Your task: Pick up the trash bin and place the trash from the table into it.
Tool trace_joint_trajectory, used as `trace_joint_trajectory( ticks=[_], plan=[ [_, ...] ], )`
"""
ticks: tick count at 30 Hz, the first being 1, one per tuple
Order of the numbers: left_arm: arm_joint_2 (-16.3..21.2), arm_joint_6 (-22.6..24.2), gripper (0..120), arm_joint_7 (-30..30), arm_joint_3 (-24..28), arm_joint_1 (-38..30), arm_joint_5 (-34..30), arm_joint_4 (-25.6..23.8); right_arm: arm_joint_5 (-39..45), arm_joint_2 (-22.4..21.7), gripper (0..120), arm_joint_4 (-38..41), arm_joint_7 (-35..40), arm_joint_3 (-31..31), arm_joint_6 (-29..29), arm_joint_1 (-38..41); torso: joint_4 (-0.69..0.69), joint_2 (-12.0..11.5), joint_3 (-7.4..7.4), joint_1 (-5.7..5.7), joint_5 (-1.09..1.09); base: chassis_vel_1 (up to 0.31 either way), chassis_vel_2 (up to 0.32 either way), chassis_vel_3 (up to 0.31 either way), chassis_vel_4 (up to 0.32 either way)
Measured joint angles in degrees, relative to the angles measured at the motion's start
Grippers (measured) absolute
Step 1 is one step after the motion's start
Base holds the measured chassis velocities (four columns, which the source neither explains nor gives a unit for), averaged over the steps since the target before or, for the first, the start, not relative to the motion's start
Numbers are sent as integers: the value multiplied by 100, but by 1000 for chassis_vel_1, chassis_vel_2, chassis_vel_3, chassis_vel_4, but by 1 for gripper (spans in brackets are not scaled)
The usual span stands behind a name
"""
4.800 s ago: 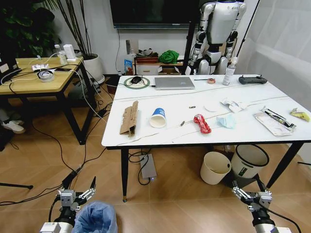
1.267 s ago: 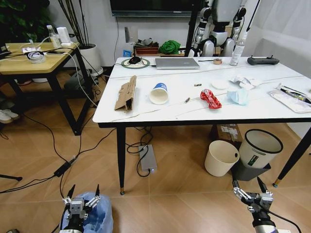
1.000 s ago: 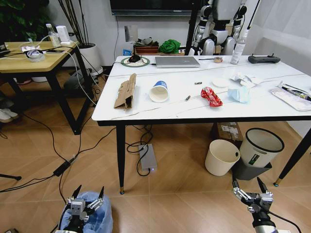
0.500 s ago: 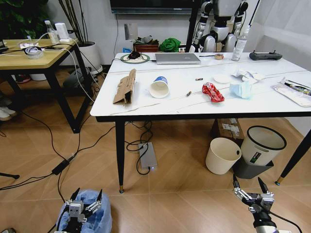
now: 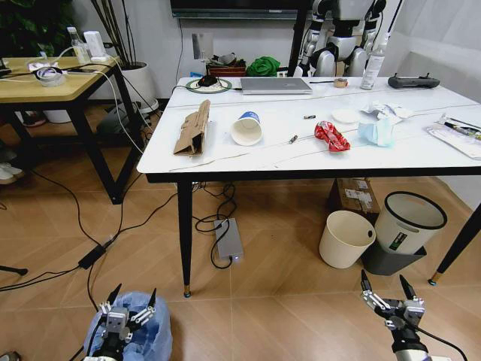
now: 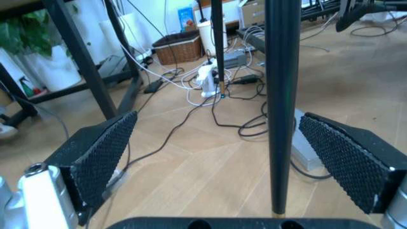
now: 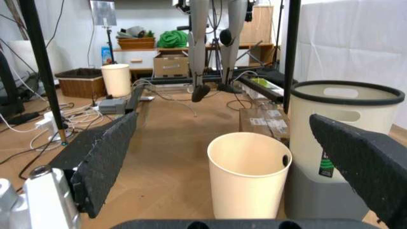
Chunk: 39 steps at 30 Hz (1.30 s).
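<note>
Trash bin (image 5: 128, 335): stands on the floor, well short of the table's front-left leg; its crinkled light-blue bag is open at the top. It is not lifted.
Left gripper (image 5: 129, 307): hangs just above the bin's rim with fingers spread and nothing between them.
Right gripper (image 5: 391, 292): low over the floor before the table's right part, fingers spread, empty, facing the cream bucket (image 7: 249, 174).
Trash on the table (image 5: 421, 162): all there, it seems. Folded cardboard (image 5: 194, 128) near the left edge, paper cup (image 5: 246, 128) beside it, red wrapper (image 5: 330, 136) in the middle, face mask (image 5: 375, 130) and tissues (image 5: 388, 111) toward the right.
Progress: I judge it is at the very beginning; the bin must first be grasped, and every piece remains to be cleared.
</note>
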Motion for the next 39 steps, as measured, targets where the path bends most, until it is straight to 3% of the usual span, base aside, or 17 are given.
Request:
trace_joint_trajectory(
  ticks=[19, 25, 39],
  plan=[
    [58, 32, 100, -585, 124, 122, 36, -4, -4, 16, 100, 23, 0, 5, 31, -37, 1, -443, -290, -154, 0, 0, 0, 0, 0],
    [-84, 389, 100, -76, -42, 174, -179, -214, -19, 34, 100, -3, -1, -5, 41, -34, 1, -593, -399, -195, 2, 0, 0, 0, 0],
    [-93, 1026, 100, -65, 108, 359, -1011, -685, -62, 96, 100, -49, -4, -90, 51, 9, 1, -908, -619, -289, 0, 0, 0, 0, 0]
  ],
)
